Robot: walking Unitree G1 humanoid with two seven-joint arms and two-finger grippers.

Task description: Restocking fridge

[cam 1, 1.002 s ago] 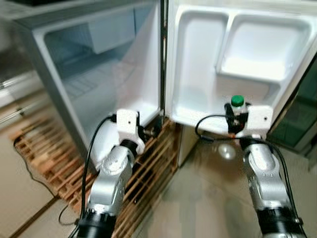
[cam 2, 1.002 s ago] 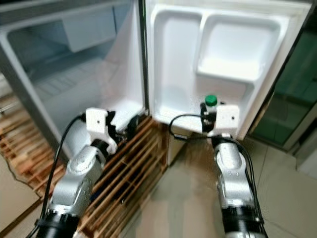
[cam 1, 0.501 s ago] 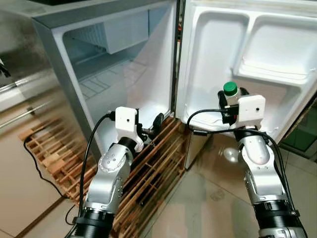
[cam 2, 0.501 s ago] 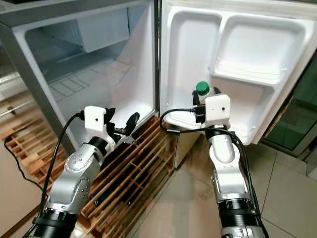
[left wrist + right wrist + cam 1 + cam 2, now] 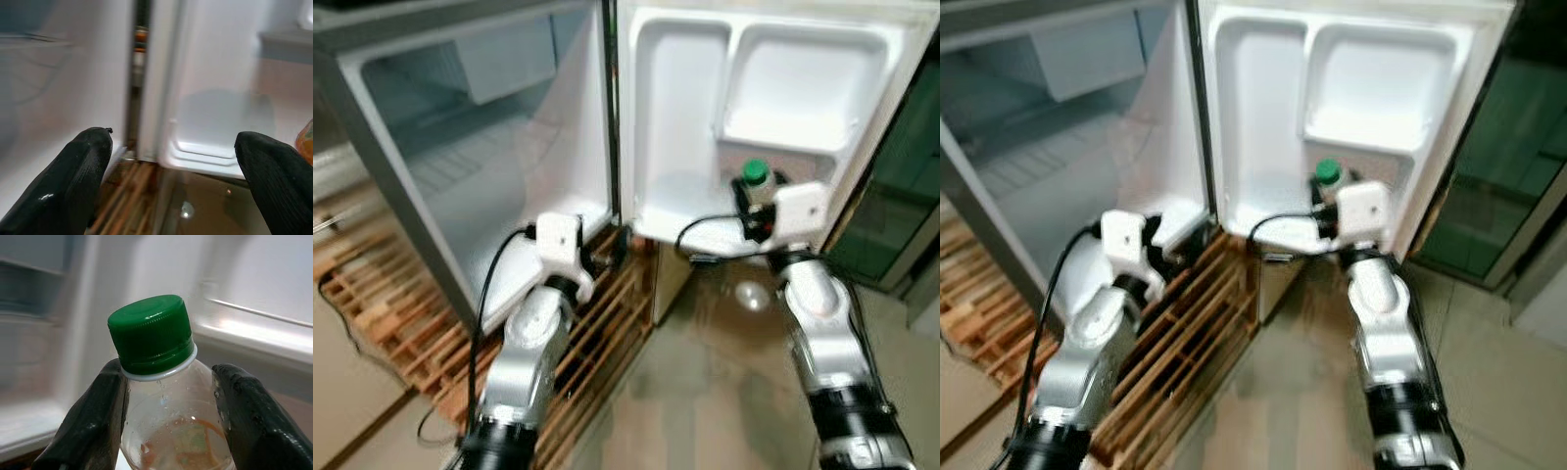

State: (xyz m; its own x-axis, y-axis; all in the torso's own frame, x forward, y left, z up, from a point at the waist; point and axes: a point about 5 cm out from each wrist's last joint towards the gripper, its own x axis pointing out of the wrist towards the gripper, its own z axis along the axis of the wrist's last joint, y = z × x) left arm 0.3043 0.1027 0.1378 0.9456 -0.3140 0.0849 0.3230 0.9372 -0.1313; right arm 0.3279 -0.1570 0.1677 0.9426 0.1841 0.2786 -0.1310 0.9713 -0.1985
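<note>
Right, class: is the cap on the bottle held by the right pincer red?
No, the cap on the bottle is green.

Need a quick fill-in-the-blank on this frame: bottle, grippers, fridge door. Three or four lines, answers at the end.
The bottle has a ____ cap.
The bottle is held in the ____ gripper.
The fridge door stands ____.
The left gripper is open and holds ____.

Missing words: green; right; open; nothing
</note>
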